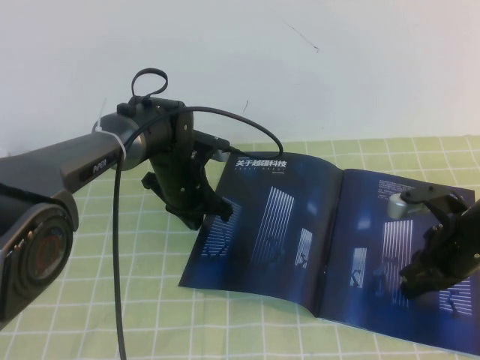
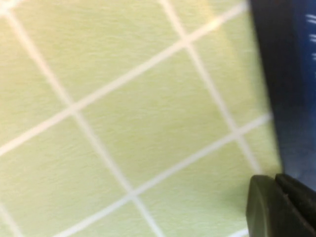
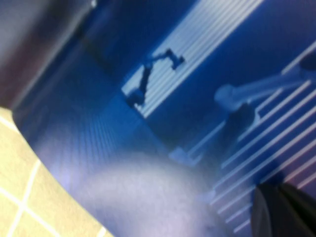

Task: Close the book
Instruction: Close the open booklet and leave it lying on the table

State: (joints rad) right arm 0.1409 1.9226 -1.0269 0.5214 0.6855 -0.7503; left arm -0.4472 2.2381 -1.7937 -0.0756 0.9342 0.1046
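One green checked tablecloth (image 1: 157, 300) is covering the whole table, and the book (image 1: 277, 225) is lying open and flat on it, right of centre. Its long axis is running across the table from about ten o'clock to four o'clock, with the spine crossing it from twelve towards six. A white title line is sitting along the far edge of the left page.

The right page is reaching out to the three o'clock side, so little cloth is showing there. Bare cloth is spreading wide at nine o'clock and along six o'clock, and a narrower strip is showing at twelve o'clock below the white wall (image 1: 300, 67).

The left gripper (image 1: 196, 216) is hanging nose-down at the book's nine o'clock, right over the border between cloth and the left page's outer edge. Whether it is released or clenched I cannot tell. The right gripper (image 1: 417, 283) is hovering low over the right page, towards its five o'clock corner, and I cannot tell its grip or whether it is touching paper. A black cable (image 1: 116, 262) is drooping from the left arm towards six o'clock.
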